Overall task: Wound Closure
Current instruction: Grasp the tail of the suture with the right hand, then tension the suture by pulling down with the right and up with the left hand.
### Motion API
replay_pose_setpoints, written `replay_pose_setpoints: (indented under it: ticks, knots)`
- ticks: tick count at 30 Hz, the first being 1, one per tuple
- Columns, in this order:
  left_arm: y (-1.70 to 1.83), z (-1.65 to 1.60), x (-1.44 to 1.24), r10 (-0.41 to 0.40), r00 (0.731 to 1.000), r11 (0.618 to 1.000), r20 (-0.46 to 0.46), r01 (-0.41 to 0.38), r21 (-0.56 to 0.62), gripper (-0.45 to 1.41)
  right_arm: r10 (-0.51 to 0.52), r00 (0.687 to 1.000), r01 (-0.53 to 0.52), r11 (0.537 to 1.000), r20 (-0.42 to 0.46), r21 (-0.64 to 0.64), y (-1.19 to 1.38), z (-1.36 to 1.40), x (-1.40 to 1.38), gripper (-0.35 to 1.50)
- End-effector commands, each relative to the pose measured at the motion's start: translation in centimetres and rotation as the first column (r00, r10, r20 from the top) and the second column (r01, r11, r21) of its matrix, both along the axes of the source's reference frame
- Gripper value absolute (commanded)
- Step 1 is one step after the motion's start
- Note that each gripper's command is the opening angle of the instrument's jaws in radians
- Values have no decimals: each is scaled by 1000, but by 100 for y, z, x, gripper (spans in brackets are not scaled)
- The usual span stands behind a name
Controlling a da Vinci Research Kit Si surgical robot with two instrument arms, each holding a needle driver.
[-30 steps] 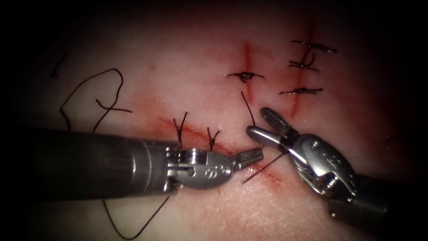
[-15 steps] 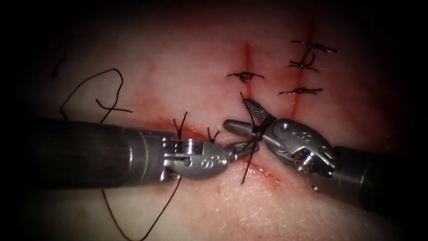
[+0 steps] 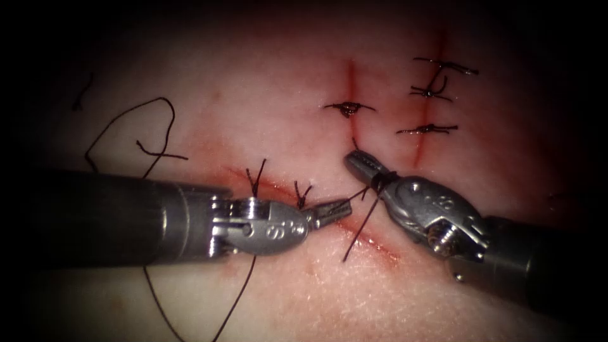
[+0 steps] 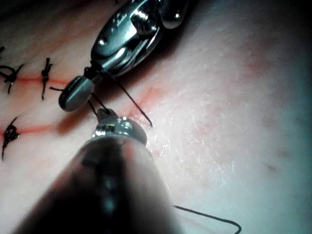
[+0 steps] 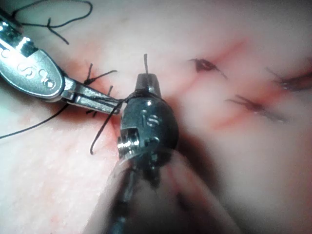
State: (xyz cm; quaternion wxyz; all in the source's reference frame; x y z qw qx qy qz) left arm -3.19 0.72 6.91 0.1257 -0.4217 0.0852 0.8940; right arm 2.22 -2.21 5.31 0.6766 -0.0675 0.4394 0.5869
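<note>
On the tissue (image 3: 304, 82) a slanting cut (image 3: 380, 248) runs under both tools. My left tool (image 3: 345, 204) lies across the cut from the left, jaws shut on the dark thread (image 3: 359, 192). That thread runs to the right tool (image 3: 351, 158), winds around the base of its jaws and drops to the cut. The right tool's jaws are shut on a short thread end (image 3: 353, 143) that pokes past their tips. In the right wrist view the thread end (image 5: 145, 61) sticks out of the right tool (image 5: 146, 80), with the left tool (image 5: 105, 101) beside it.
Two tied stitches (image 3: 255, 180) (image 3: 302, 193) sit on the cut just behind the left tool. Two more cuts (image 3: 350, 79) (image 3: 437, 50) behind carry tied stitches (image 3: 347, 108). Loose thread (image 3: 142, 130) loops over the tissue at left and curls below the left shaft (image 3: 114, 218).
The right tool's jaws, open before, moved left over the cut and shut on the short thread end, with thread now wound around them. The left tool drew back leftward.
</note>
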Motion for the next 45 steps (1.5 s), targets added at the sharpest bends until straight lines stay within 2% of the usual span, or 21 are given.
replay_pose_setpoints:
  ticks: [1, 5, 11, 21, 27, 29, 40, 45]
  knots:
    - [1, 6, -2, -2, 1000, 1000, -1, 2, 2, -45, -4, 1000, 3, 1000, -10, -20, -11, -4, 12, -35]
    - [18, 10, 8, 0, 1000, 1000, 6, 0, 13, -45, 13, 999, -15, 996, -31, -84, -33, -16, 12, -35]
    - [66, 15, 17, -15, 1000, 999, -2, 15, 37, -45, -4, 1000, 3, 992, -13, -125, -72, -25, 18, -35]
    - [169, 7, 1, -21, 1000, 1000, -22, 21, 13, -45, -17, 1000, 19, 987, 11, -160, -102, -26, 29, -35]
    - [220, 18, -8, -22, 999, 1000, -39, 23, 9, -45, -19, 999, 25, 985, 40, -170, -121, -25, 25, -35]
    - [228, 26, -9, -23, 999, 1000, -43, 23, 6, -45, -17, 999, 25, 985, 48, -169, -128, -26, 25, -35]
    - [237, 45, -11, -30, 998, 1000, -49, 31, 0, -45, -32, 998, 42, 983, 57, -177, -129, -28, 32, -35]
    - [245, 49, -18, -34, 998, 999, -50, 34, -2, -45, -69, 996, 80, 977, 63, -198, -142, -37, 47, -35]
